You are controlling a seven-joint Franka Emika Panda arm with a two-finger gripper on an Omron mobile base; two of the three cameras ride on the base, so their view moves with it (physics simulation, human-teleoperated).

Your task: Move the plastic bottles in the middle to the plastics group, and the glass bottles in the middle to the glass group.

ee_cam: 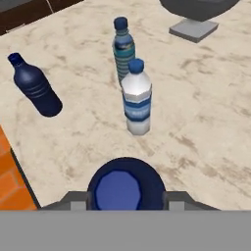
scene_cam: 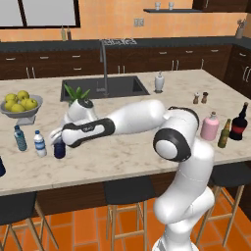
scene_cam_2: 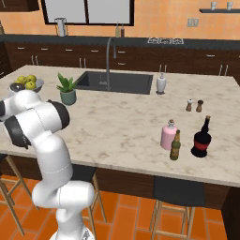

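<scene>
The solid navy blue plastic bottle (ee_cam: 126, 188) stands upright between my fingers, seen from above in the hand view. My gripper (ee_cam: 126, 200) is shut on it, one finger (ee_cam: 73, 200) pressed against each side. From the left base it is at the counter's left end, navy bottle (scene_cam: 59, 149) under the gripper (scene_cam: 59, 142). Just beyond stand the clear plastic bottle (ee_cam: 137, 98) (scene_cam: 40, 143) and the teal-tinted water bottle (ee_cam: 123, 46) (scene_cam: 20, 138). Another dark blue bottle (ee_cam: 34, 88) is near the counter edge. The olive-brown glass bottle (scene_cam: 224, 133) (scene_cam_2: 175, 145) stands beside the pink bottle (scene_cam: 210, 126) and the dark red-labelled bottle (scene_cam: 239, 122).
A grey bowl of lemons (scene_cam: 20, 105) sits behind the plastic bottles. A potted plant (scene_cam: 78, 98), the sink (scene_cam: 103, 87), a white dispenser (scene_cam: 159, 82) and salt and pepper shakers (scene_cam: 200, 97) are further back. The counter's front edge (ee_cam: 19, 171) is close to the held bottle.
</scene>
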